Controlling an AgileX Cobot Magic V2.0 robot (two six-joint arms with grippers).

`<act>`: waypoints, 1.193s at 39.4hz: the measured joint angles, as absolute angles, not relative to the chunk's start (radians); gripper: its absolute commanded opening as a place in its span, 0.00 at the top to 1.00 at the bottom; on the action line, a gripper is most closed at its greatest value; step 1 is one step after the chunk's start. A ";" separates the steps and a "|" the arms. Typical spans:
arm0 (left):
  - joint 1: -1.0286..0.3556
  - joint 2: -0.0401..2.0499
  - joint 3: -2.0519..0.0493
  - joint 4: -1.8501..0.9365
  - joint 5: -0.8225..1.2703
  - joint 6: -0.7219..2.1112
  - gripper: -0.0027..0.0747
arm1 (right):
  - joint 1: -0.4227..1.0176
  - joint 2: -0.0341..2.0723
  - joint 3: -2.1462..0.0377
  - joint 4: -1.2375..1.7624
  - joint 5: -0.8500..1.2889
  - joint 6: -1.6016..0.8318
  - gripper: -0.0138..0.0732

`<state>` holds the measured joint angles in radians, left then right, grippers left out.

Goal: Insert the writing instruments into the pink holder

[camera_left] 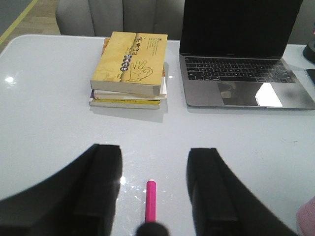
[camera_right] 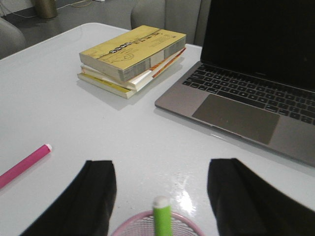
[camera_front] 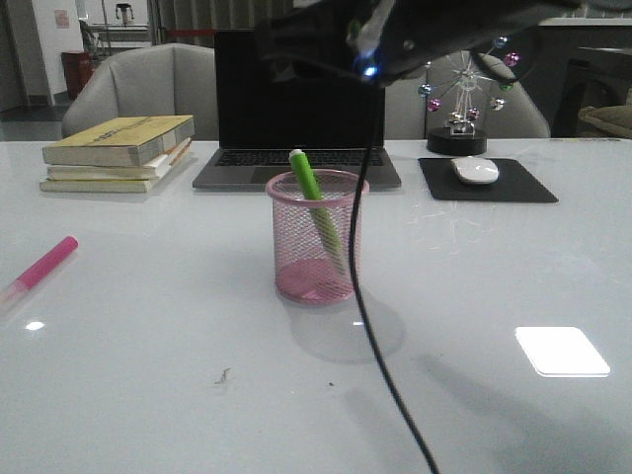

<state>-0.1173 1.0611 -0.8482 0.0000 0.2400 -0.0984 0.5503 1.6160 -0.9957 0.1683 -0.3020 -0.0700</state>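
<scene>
Right end effector [camera_right: 162,196] (spread) above holder [camera_front: 317,237], laptop [camera_front: 296,109] behind.

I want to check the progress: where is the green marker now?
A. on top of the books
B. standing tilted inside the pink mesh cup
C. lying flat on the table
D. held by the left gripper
B: the green marker leans inside the pink mesh cup, its tip above the rim.

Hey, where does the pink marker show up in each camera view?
Front view: pink marker lies on the table near the left edge.
Left wrist view: it lies between the open left gripper fingers.
Right wrist view: it lies at the left edge.
Shared landmark: the stack of books.
</scene>
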 measured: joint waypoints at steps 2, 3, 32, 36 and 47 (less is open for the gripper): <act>-0.117 1.061 -0.848 0.000 0.249 -0.098 0.48 | 0.518 1.576 -0.996 0.168 -0.227 -0.070 0.25; -0.117 1.061 -0.848 0.000 0.251 -0.098 0.48 | 0.504 1.552 -0.996 0.170 -0.196 -0.070 0.25; -0.117 1.061 -0.848 0.013 0.266 -0.098 0.48 | 0.006 0.988 -0.832 0.119 0.389 -0.070 0.25; -0.117 1.061 -0.848 0.014 0.266 -0.098 0.48 | -0.017 0.926 -0.790 0.106 0.433 -0.070 0.25; -0.117 1.061 -0.848 0.017 0.266 -0.098 0.48 | -0.018 0.848 -0.733 0.100 0.523 -0.070 0.25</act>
